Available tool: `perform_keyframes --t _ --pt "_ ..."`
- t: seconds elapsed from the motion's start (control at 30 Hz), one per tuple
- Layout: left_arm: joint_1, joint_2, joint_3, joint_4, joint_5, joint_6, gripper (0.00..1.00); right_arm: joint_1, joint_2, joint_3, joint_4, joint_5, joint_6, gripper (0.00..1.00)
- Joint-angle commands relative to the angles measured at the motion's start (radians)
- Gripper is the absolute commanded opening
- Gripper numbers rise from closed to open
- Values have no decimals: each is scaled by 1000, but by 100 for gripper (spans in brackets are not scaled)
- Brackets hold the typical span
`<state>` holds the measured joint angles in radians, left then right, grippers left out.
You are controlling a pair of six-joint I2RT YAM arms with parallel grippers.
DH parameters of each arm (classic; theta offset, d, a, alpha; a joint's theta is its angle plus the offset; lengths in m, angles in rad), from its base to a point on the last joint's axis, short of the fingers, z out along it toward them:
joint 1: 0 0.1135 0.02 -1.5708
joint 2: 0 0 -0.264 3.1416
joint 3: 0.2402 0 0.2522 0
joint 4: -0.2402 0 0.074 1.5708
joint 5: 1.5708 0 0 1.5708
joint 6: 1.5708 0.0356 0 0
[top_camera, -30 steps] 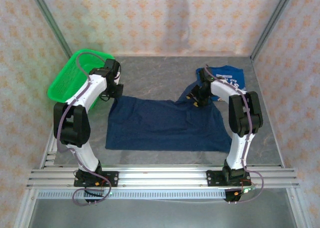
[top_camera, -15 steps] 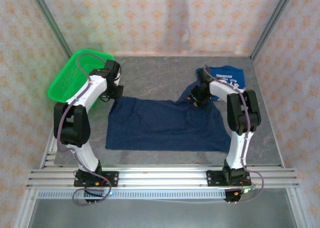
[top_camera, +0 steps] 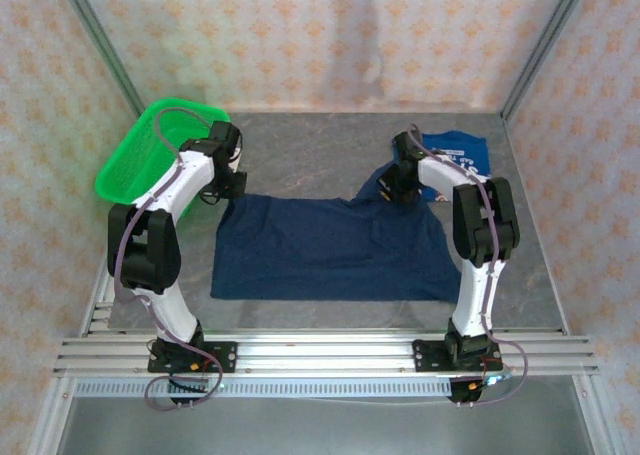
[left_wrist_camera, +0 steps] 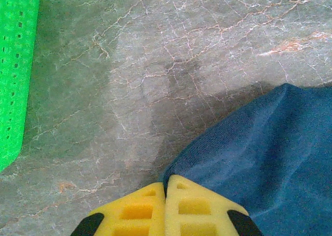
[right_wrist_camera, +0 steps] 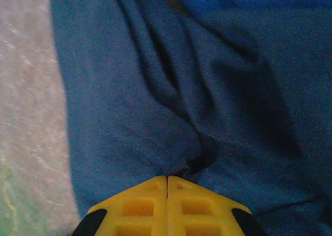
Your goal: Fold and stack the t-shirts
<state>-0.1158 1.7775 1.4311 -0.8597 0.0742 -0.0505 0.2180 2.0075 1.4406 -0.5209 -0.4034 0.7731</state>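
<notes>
Right gripper (right_wrist_camera: pixel 167 180): half-open a second ago, you now have it clenched on the navy shirt (top_camera: pixel 330 250), far right corner. Left gripper (left_wrist_camera: pixel 166 180): clenched on your far left corner. Shirt spreads nearward from both grippers, long axis left-right.

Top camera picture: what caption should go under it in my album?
Robot's left hand and right hand pinch the navy t-shirt spread on the table.

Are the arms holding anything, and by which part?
The navy t-shirt: left end effector pinches its far left corner, right end effector a fold near its far right corner.
</notes>
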Motion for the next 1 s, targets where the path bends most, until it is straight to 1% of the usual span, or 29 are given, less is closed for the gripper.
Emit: perform_keyframes --t 0.0,0.17,0.27,0.33,0.53,0.63,0.83,0.93,0.97 --pt "6 -37 -17 0 -8 22 0 -1 -16 32 1 14 -2 0" --pt "6 -32 -15 3 -4 19 0 3 -15 43 10 -12 4 0" --pt "5 -33 -18 5 -4 17 0 17 -15 57 59 -51 24 0" --pt "7 -31 -20 6 -3 11 0 37 -6 93 82 -88 43 0" --pt "6 -32 -28 14 9 -6 0 105 36 217 90 -130 112 0" --pt "7 -27 -26 17 19 -11 0 131 80 275 100 -147 135 0" --pt "4 -21 -41 28 41 -21 0 155 227 446 61 -186 121 0" --pt "4 -13 -55 31 48 -25 0 167 298 531 57 -248 126 12" --pt "4 -11 -61 32 47 -27 0 171 315 558 59 -277 124 20"
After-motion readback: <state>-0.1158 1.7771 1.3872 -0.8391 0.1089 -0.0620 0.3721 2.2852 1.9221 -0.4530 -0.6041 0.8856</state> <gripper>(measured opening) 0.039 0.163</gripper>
